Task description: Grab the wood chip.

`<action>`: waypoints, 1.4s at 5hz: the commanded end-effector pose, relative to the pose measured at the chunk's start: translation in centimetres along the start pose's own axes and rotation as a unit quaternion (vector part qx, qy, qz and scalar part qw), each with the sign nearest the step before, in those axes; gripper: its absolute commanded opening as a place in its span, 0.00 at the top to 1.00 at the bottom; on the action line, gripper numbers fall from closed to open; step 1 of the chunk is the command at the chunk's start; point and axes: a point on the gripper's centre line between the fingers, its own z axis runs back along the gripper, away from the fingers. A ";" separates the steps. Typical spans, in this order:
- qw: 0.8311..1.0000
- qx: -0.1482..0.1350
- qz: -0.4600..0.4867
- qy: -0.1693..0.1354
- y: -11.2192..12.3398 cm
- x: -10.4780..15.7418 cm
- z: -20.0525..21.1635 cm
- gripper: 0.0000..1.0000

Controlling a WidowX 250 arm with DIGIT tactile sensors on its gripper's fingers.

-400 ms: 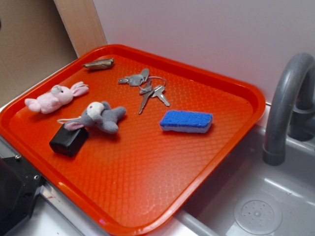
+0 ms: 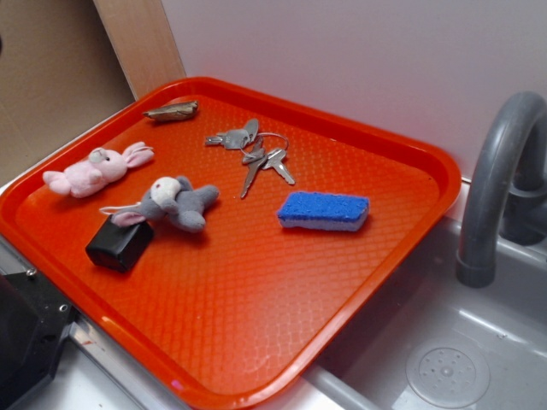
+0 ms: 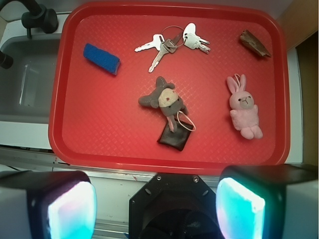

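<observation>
Red tray (image 3: 75,149): claw (image 3: 157,204) spread wide, empty, hanging off the near rim.
Left to right, wrist view: blue sponge (image 3: 101,58), keys (image 3: 172,42), grey plush (image 3: 162,98) on black block (image 3: 174,138), pink bunny (image 3: 242,107), wood chip (image 3: 254,43) in far right corner. Risk: chip lies flat beside the rim; fingers may strike the rim or skid over it.

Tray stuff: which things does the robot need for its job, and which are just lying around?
For the job:
- wood chip, in a far corner of the tray
- claw, open, far from the chip

Just lying about:
- keys
- blue sponge
- grey plush toy
- pink bunny
- black block
</observation>
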 end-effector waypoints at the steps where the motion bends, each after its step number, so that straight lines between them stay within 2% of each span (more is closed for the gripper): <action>1: 0.999 0.002 0.039 -0.025 3.0 5.2 -0.6 0.00; 2: 0.998 0.040 0.027 -0.043 6.1 9.1 -1.9 0.00; 3: 0.995 0.080 -0.044 -0.035 9.2 11.8 -3.4 0.00; 4: 0.981 0.130 -0.146 -0.003 12.0 13.9 -6.2 0.00; 5: 0.962 0.175 -0.207 0.025 14.1 15.4 -8.8 0.00; 6: 0.954 0.196 -0.224 0.032 15.5 16.3 -11.1 0.00; 7: 0.944 0.219 -0.242 0.052 16.8 17.4 -14.4 0.00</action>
